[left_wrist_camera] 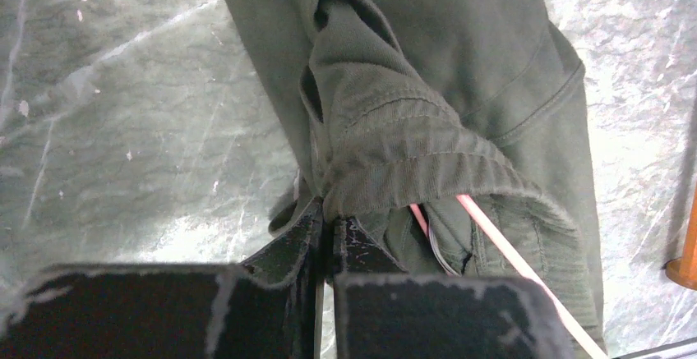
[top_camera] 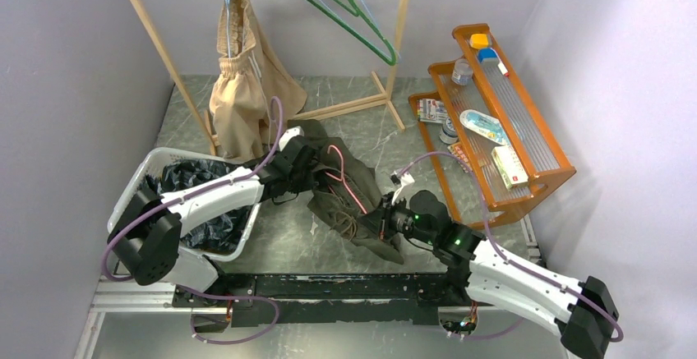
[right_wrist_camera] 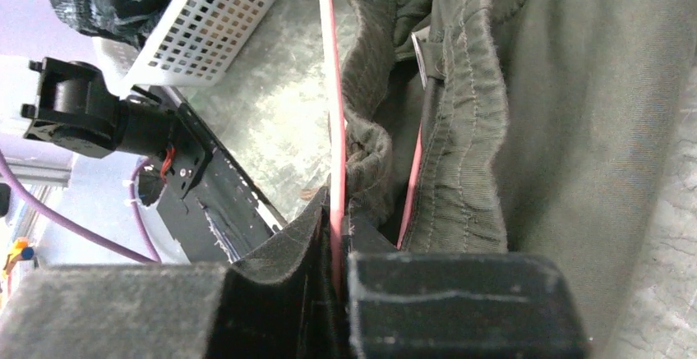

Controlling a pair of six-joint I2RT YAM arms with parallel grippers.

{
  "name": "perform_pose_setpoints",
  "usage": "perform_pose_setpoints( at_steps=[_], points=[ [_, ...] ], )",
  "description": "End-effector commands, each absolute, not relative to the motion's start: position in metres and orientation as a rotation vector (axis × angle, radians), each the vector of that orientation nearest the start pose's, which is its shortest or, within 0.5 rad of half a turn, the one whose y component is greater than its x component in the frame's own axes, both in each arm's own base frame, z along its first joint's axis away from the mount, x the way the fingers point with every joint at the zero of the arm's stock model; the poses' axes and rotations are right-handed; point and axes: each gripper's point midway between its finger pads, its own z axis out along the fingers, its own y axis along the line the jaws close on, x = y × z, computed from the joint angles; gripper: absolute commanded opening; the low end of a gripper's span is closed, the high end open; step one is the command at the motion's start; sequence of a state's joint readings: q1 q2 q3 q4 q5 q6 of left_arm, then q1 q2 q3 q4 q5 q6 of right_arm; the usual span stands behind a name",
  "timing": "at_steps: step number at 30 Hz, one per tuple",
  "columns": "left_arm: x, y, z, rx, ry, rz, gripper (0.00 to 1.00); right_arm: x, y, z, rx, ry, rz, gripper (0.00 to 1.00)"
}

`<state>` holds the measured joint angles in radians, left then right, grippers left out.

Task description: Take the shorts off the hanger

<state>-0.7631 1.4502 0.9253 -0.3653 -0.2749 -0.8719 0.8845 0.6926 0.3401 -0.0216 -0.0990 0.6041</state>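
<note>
Left gripper (left_wrist_camera: 326, 226): clamped on waistband of olive shorts (left_wrist_camera: 460, 71).
Shorts are bunched up between the grippers, partly lifted; right gripper (right_wrist_camera: 335, 236), opposite, pinched tight on pink hanger (right_wrist_camera: 332, 88) running inside their waist.

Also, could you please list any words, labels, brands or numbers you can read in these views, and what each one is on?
None can be read.
Print on the white box on the orange rack: too small.
Print on the colourful packet on its lowest shelf: too blurred.
On the olive shorts and pink hanger: no text visible.
</note>
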Motion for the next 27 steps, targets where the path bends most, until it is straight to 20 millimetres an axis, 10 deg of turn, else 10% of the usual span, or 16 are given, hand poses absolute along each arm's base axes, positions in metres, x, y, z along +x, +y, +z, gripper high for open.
perform_pose_setpoints(
  at_steps=[1,14,27],
  points=[
    [0.267,-0.234,0.079,-0.239,2.489,-0.362,0.07,0.147,0.251,0.119,-0.389,2.124,1.043,0.11],
    [0.259,-0.229,0.075,-0.233,2.503,-0.361,0.07,0.165,0.257,0.108,-0.369,2.21,0.929,0.62],
    [0.259,-0.232,0.085,-0.224,2.486,-0.395,0.07,0.187,0.268,0.137,-0.419,2.156,0.86,0.74]
  ],
)
